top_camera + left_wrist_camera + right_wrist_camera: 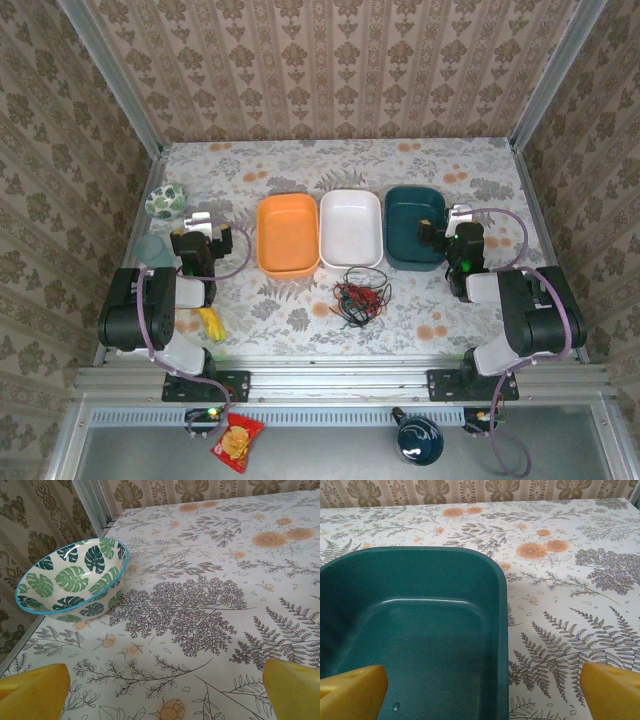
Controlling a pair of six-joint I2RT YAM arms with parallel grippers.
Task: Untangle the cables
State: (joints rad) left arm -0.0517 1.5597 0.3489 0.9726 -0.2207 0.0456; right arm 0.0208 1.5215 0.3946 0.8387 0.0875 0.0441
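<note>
Cables (358,297): one knotted heap.
Left fingers (35,692): wide, empty.
Right fingers (612,690): wide, empty.
Risk: knot tightened by gripping several strands.

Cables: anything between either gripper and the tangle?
Only low trays. The open right gripper hangs over the right side of the teal tray, which lies between it and the cables; the orange tray lies partly between the open left gripper and them. Likely passable from above.
</note>
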